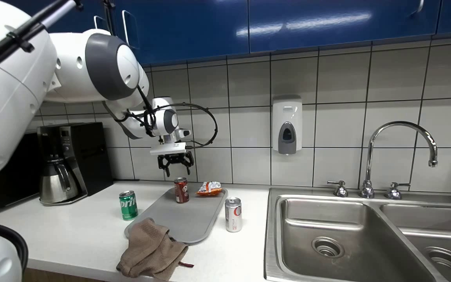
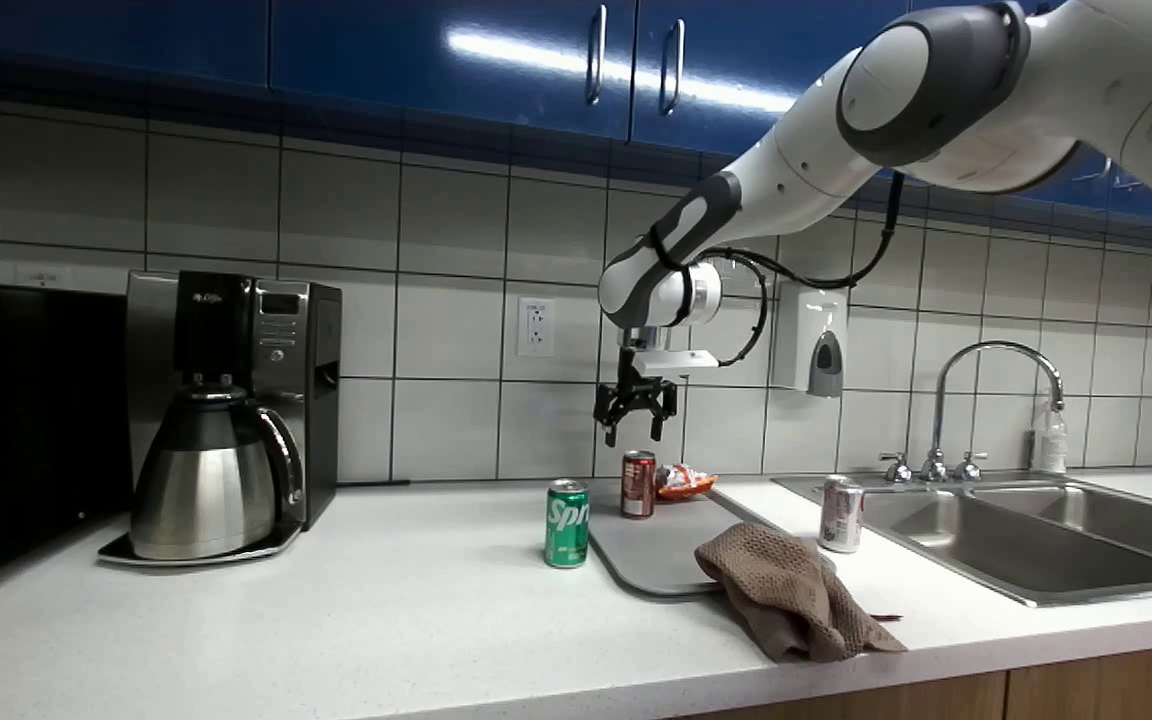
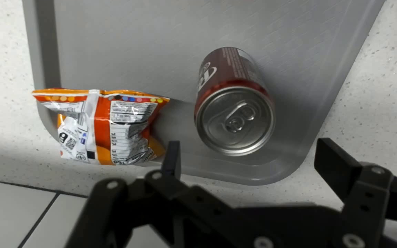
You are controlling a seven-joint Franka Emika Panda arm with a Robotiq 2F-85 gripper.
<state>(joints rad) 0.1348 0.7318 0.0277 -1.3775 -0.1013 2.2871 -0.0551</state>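
My gripper [image 1: 177, 173] is open and empty, fingers pointing down, above a dark red can [image 1: 181, 190]. It also shows in an exterior view [image 2: 634, 437] and in the wrist view [image 3: 247, 155], a gap apart from the can. The red can [image 3: 234, 117] stands upright near a corner of the grey tray [image 3: 133, 41]. An orange and white snack bag [image 3: 109, 127] lies beside it on the tray. A green can [image 2: 567, 525] stands on the counter beside the tray. A silver can [image 1: 233, 215] stands on its opposite side. A crumpled brown cloth [image 1: 151, 250] overlaps the tray's front edge.
A coffee maker [image 2: 321, 400] with a steel carafe [image 2: 206, 500] stands at the left. A double sink [image 1: 274, 235] with a curved faucet [image 1: 397, 123] lies at the right. A soap dispenser [image 1: 287, 125] hangs on the tiled wall. Blue cabinets [image 1: 186, 27] hang overhead.
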